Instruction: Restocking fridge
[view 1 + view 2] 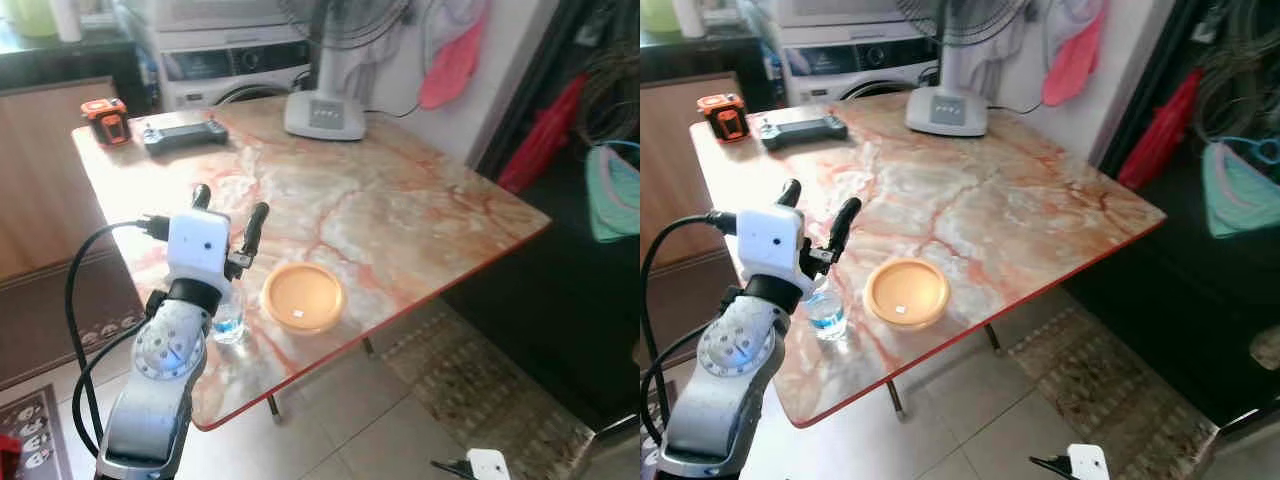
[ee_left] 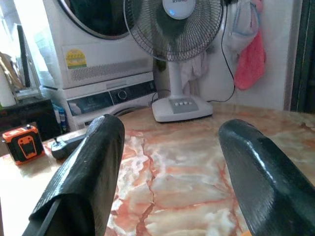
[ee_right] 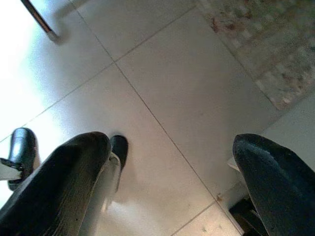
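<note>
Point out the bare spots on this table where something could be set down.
Free: the marble table between the fan base and orange bowl, out to the right corner. Crowded: the near edge, with water bottle, bowl and open left gripper.

The two eye views looked forward and down from the robot's head onto the marble tabletop (image 1: 400,220), sharing the fan base (image 1: 945,110) and washing machine (image 1: 235,65). The left wrist camera sat low and close over that tabletop, facing the same fan (image 2: 179,103). The right wrist camera pointed down at the tiled floor (image 3: 162,73), seemingly from near it.
</note>
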You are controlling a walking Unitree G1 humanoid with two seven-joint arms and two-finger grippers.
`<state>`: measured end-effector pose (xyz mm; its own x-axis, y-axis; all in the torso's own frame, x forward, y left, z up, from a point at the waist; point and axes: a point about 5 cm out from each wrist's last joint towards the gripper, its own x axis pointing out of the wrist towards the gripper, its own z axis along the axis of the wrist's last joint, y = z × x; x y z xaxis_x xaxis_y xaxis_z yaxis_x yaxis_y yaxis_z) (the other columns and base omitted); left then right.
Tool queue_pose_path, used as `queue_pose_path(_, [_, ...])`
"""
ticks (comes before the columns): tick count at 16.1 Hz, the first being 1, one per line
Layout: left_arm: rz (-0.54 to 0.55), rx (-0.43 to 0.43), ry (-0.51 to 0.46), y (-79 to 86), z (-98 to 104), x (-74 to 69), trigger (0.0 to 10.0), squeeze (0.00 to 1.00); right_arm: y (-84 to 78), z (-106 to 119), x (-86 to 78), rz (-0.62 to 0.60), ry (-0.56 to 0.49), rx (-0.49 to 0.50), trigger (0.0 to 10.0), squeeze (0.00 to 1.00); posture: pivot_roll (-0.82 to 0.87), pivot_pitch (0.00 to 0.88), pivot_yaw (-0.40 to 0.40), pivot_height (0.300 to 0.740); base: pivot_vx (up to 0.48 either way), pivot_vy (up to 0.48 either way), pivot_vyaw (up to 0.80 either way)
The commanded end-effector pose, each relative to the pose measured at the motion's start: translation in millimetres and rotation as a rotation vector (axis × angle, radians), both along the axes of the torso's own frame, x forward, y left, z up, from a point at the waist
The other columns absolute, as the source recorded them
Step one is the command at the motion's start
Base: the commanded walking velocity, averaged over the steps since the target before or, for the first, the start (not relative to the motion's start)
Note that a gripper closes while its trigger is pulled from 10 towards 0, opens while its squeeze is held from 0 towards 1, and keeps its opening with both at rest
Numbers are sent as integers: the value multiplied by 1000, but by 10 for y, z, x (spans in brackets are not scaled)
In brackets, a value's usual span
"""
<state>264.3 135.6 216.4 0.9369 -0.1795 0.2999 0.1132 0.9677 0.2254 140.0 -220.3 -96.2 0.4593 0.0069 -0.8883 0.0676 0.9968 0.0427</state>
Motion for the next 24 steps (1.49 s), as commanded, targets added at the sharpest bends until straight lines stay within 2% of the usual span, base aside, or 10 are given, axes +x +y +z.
queue_pose_path(1, [-54,10,23,-121,174,-3,10000,0,-43,4,-13,10,7,-16,10000,0,209,0,-110,740,0,0,0])
queue_pose_path(2, [-51,4,54,-120,212,12,10000,0,-42,4,-13,18,10,-18,10000,0,214,0,-111,740,0,0,0])
queue_pose_path(4, [-25,-3,205,-91,253,47,10000,0,-40,4,-12,22,12,-20,10000,0,219,0,-111,740,0,0,0])
queue_pose_path(7, [-47,-87,375,-40,337,11,10000,0,-29,3,-7,40,17,-23,10000,0,231,0,-107,740,0,0,0])
queue_pose_path(9, [-80,-28,428,-18,407,-31,10000,0,-22,0,-7,51,23,-27,10000,0,241,0,-103,740,0,0,0])
queue_pose_path(10, [-53,0,447,31,435,-32,10000,0,-23,-1,-10,63,32,-34,10000,0,241,0,-103,740,0,0,0])
queue_pose_path(11, [-41,56,519,134,418,-63,10000,0,-14,-3,-10,63,31,-32,10000,0,247,0,-92,740,0,0,0])
queue_pose_path(15, [-28,78,714,319,236,-165,10000,0,2,-9,-15,76,37,-31,10000,0,247,0,-82,740,0,0,0])
queue_pose_path(17, [-11,81,747,377,186,-172,10000,0,1,-8,-15,79,38,-33,10000,0,246,0,-83,740,0,0,0])
queue_pose_path(24, [-50,47,786,374,123,-165,10000,0,-17,-3,-11,80,35,-38,10000,0,240,0,-91,740,0,0,0])
